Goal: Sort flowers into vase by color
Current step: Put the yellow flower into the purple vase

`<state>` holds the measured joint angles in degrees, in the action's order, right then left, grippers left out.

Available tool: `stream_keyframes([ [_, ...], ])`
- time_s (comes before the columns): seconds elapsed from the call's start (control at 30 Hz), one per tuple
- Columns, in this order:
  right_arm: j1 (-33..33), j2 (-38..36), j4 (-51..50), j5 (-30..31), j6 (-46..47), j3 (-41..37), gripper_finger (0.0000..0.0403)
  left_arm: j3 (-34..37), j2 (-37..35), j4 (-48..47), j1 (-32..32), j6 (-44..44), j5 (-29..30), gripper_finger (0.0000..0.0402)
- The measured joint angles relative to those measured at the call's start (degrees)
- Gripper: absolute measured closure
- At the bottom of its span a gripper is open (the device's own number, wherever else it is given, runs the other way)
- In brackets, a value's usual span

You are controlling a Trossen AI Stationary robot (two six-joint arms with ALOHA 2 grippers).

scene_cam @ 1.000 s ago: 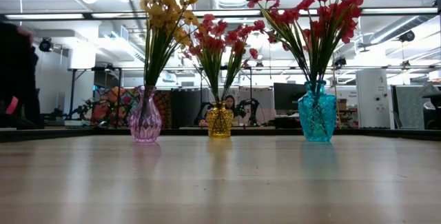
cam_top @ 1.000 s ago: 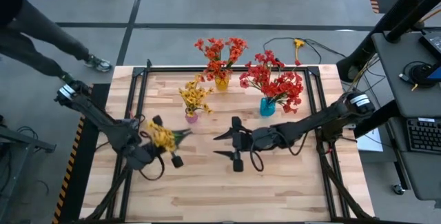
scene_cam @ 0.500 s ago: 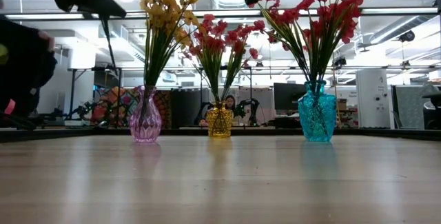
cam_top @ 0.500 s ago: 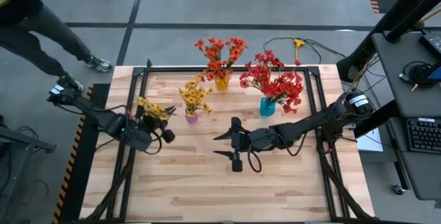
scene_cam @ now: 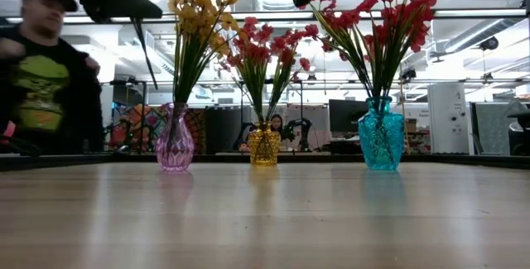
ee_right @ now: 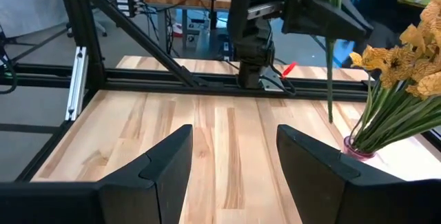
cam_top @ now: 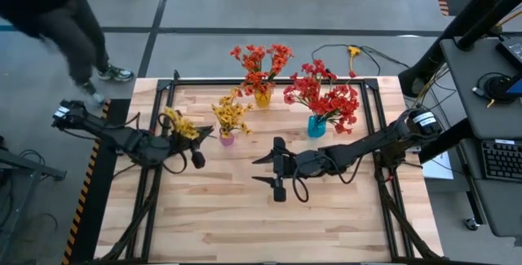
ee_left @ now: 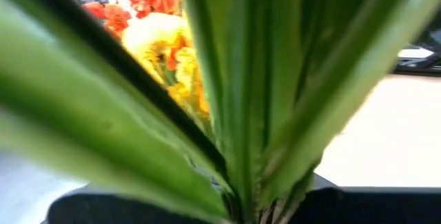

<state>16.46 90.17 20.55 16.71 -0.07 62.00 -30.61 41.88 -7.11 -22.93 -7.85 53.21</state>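
Note:
My left gripper (cam_top: 186,149) is raised over the table's left part, left of the pink vase (cam_top: 227,139), and is shut on a yellow flower spray (cam_top: 178,124). Its green stem (scene_cam: 147,58) hangs down, clear of the table. The pink vase (scene_cam: 175,145) holds yellow flowers, the yellow vase (cam_top: 262,98) holds orange-red ones, and the blue vase (cam_top: 316,125) holds red ones. All three stand upright along the far side. My right gripper (cam_top: 263,171) hovers open over the table's middle, pointing left. My left gripper holds the yellow spray on its stem, where the long green leaves (ee_left: 241,134) fan out from between the fingers. The leaves hide the exact place of contact. The blossoms stand above the gripper and the bare stem (ee_right: 329,79) hangs straight below it, lifted clear.
Black frame rails (cam_top: 163,118) run along the table's left, right and far sides. A person (cam_top: 49,4) moves beyond the far left corner and shows behind the table in the low view (scene_cam: 41,79). Bare wood (cam_top: 245,224) lies along the near side.
My left gripper has sunk a little and moved toward the table's far left, away from the middle. The yellow spray it holds has kept about the same tilt, stem hanging down. The person behind the far left corner has walked along.

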Motion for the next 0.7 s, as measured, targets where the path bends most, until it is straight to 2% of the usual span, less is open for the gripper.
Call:
stream_keyframes([
  [0.17,0.0,0.0,0.0,0.0,0.0,0.0,0.02,0.0,-0.4,0.1,2.8,2.2,-0.3,0.0393],
  [0.47,0.0,0.0,0.0,0.0,0.1,0.0,0.02,0.0,0.4,3.7,8.4,7.5,-6.8,0.0394],
  [0.6,0.0,0.0,-0.1,0.0,0.0,0.1,0.02,0.0,0.5,4.2,11.9,9.2,-13.9,0.0394],
  [0.7,0.0,0.0,-0.1,0.0,0.1,0.1,0.02,0.0,0.9,4.5,13.8,12.4,-16.6,0.0394],
])
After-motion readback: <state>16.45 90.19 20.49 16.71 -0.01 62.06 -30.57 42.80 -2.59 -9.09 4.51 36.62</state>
